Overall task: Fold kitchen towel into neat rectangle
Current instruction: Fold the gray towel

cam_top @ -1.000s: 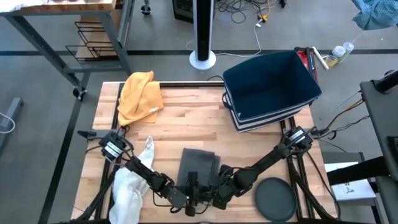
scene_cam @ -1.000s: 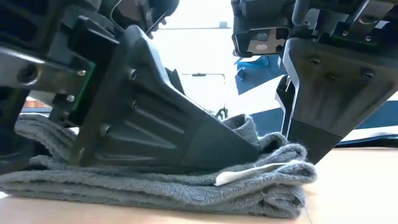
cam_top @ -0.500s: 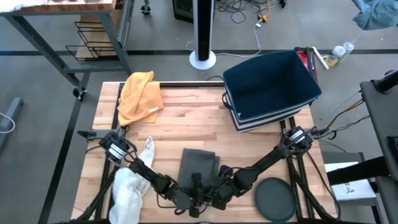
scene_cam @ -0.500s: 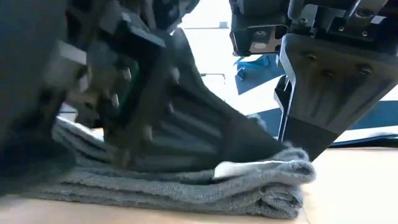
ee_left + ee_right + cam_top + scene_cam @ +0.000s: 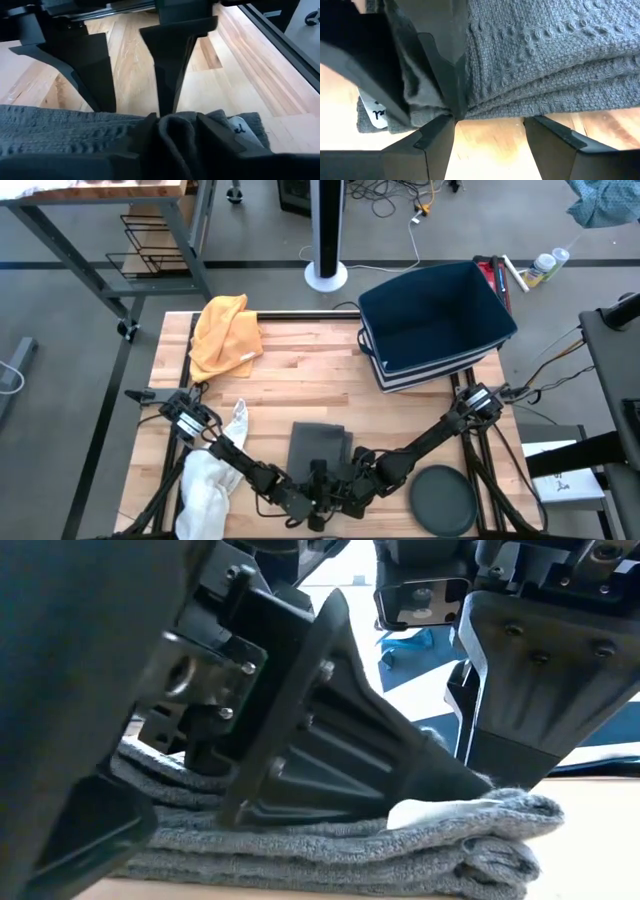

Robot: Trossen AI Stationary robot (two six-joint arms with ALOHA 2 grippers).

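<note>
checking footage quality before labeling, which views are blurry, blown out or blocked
Low view: the left claw fills the frame, dark and soft at the near edge, with the background blown out white; the grey towel is sharp. Left wrist view: own fingers blurred, the wood table bright. Right wrist view: the towel weave is crisp. High view: even light, both claws small.

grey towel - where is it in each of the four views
High view: grey towel at the table's near edge, between both arms.
Low view: folded stack along the bottom.
Left wrist view: across the bottom.
Right wrist view: fills the upper part.
Shared landmark: its white tag, seen in the low and both wrist views.
</note>
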